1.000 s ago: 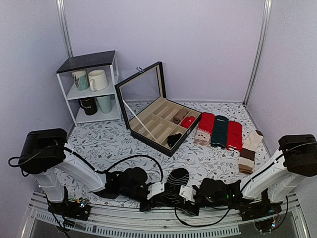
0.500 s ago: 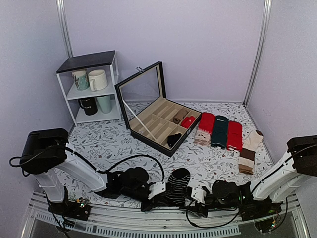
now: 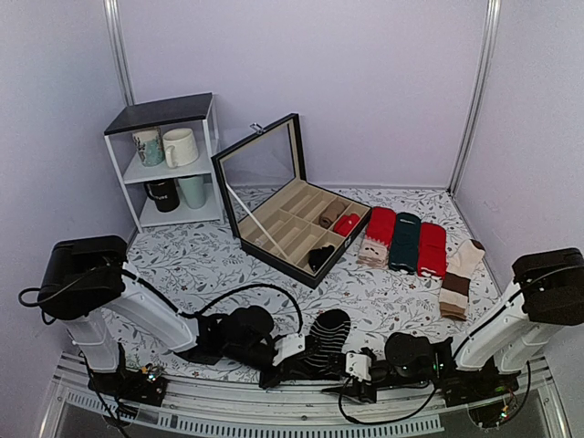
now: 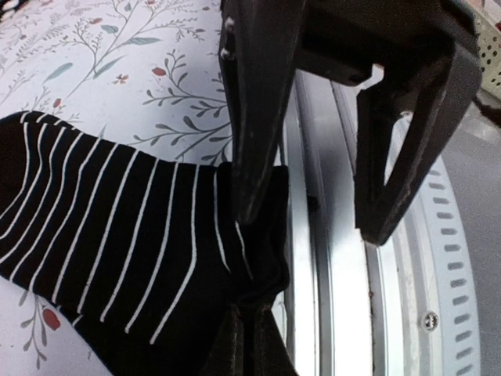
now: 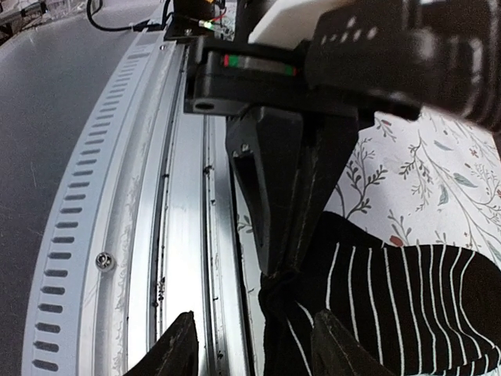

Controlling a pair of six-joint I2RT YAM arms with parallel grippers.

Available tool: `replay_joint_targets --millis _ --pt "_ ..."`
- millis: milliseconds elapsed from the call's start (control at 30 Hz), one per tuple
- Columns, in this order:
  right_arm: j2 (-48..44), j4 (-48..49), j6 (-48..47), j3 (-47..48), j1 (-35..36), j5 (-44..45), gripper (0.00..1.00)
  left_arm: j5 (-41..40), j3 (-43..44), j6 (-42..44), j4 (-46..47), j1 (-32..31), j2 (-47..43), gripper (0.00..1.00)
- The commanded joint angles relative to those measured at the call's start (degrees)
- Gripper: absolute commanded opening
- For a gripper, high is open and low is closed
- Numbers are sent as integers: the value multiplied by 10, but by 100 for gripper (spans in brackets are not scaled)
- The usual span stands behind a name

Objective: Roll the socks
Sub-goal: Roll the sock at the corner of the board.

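Two arms lie low along the near edge of the flowered table [image 3: 201, 265], their wrists meeting over a metal rail [image 5: 180, 258] at the middle. Farther back stands an open black box [image 3: 283, 265] with cream compartments, some holding rolled socks, and to its left a white shelf [image 3: 169, 111] carrying mugs [image 3: 181, 146]. Right of the box lie red and dark green socks [image 3: 404, 239] side by side, with a cream-and-brown pair [image 3: 461, 274] beyond them.

The socks [image 3: 324, 339], black with thin white stripes, rest flat at the table's near edge, between the two wrists, one end reaching the rail. The left gripper [image 4: 249, 341] is pinched tight on that end of the socks, the fabric bunched up where the fingers meet. The right gripper [image 5: 258, 348] faces it with jaws parted; the same bunched end sits in the gap between them, unclamped. Whether either right finger touches the fabric cannot be told
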Motion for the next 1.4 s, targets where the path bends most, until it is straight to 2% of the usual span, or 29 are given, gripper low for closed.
replay_joint_targets --millis 0,233,367,433,633,700,733,767,800,1067,1200,1367 --pt "52 19 -15 10 1 -14 50 -11 -15 -7 -83 11 29 0" --pt "103 68 -8 3 1 44 48 -3 -17 -8 -82 12 29 0" --pt "115 71 2 3 1 49 42 3 -16 -6 -81 13 30 0" --pt "119 69 10 2 1 49 37 6 -16 -6 -80 12 29 0" --pt "127 64 59 -5 -2 45 8 -1 -23 -2 -68 12 11 0" --pt "127 62 90 -9 -6 39 4 -13 -28 1 -61 12 -4 8" --pt "125 62 110 -12 -9 36 3 -21 -30 5 -59 12 -14 19" --pt "122 61 121 -16 -15 28 3 -29 -32 8 -56 11 -25 26" --pt "121 61 137 -19 -25 14 3 -38 -35 13 -51 10 -38 29" --pt "123 34 267 -19 -130 -132 2 -128 -52 98 -14 -27 -114 34" --pt "124 6 322 -7 -152 -207 2 -177 -57 135 7 -55 -113 39" --pt "137 -27 394 15 -163 -301 2 -208 -57 178 27 -69 -107 39"
